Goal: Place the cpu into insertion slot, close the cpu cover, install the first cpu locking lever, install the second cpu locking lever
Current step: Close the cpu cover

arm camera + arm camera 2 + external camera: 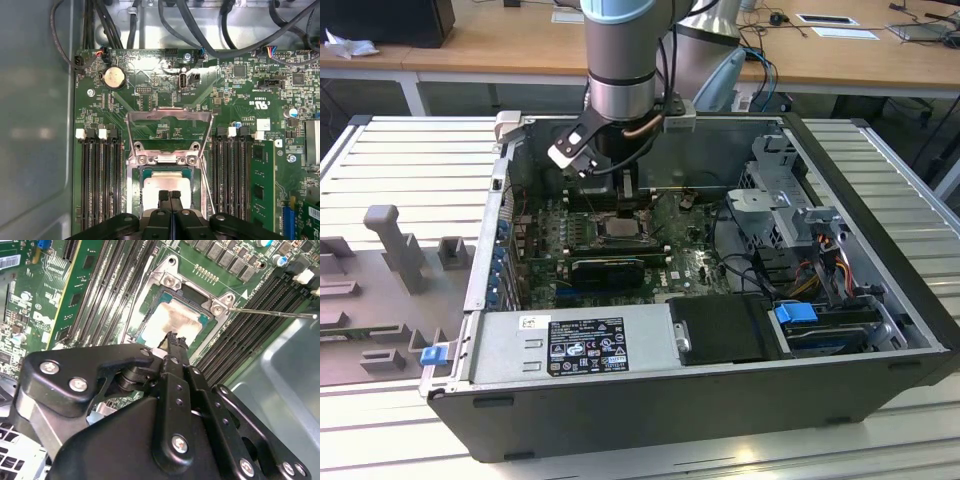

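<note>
On the slatted table [380,150], toward the exterior view's left, a grey plastic fixture [395,255] lay beside the open computer case [880,250]. A blue clip [433,353] sat at the case's near left corner, and a grey power supply [575,340] ran along its near edge.

The arm [625,60] reached down into the case near its far edge, over the middle of the green board [545,240]. The gripper [620,185] hung just above the socket [620,230]. In both wrist views its jaws were pressed together, fingertips [163,196] touching, with nothing between them, the tip [175,340] low over the chip [172,320].

The chip [167,182] lay flat in the socket [133,190], its pale metal top and green border uncovered. The cover [170,114], a thin metal frame with a square window, appeared swung back from its hinge at one edge of the socket. A thin lever [270,313] stuck out from a corner of the socket across the black memory slots [260,295], which flanked the socket on both sides [100,185]. A coin battery [113,77] sat on the board beyond the cover.

Toward the exterior view's right, a metal drive cage [790,200] filled the case's far right corner, with a blue tab [795,312] nearer the front edge.
</note>
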You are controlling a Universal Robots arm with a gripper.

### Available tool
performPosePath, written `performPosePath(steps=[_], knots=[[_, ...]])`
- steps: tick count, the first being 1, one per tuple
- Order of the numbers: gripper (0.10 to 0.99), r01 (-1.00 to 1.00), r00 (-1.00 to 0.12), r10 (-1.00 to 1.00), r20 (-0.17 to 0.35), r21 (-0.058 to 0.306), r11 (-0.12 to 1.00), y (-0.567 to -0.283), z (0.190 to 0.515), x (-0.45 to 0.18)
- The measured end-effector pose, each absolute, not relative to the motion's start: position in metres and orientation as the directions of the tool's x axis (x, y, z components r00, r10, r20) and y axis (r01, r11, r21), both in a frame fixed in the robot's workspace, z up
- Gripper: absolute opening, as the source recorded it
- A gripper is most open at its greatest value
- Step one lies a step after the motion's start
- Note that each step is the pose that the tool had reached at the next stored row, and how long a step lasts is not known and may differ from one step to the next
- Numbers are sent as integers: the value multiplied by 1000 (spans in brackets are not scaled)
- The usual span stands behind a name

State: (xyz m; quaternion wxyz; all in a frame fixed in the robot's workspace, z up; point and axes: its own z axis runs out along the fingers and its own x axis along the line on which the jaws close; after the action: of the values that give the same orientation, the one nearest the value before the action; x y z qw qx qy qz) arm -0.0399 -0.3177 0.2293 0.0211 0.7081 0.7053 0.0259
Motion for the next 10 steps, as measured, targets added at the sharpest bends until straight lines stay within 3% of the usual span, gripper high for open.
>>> performPosePath(steps=[10], knots=[[106, 998, 4, 1000, 5, 67, -4, -317, 235, -40]])
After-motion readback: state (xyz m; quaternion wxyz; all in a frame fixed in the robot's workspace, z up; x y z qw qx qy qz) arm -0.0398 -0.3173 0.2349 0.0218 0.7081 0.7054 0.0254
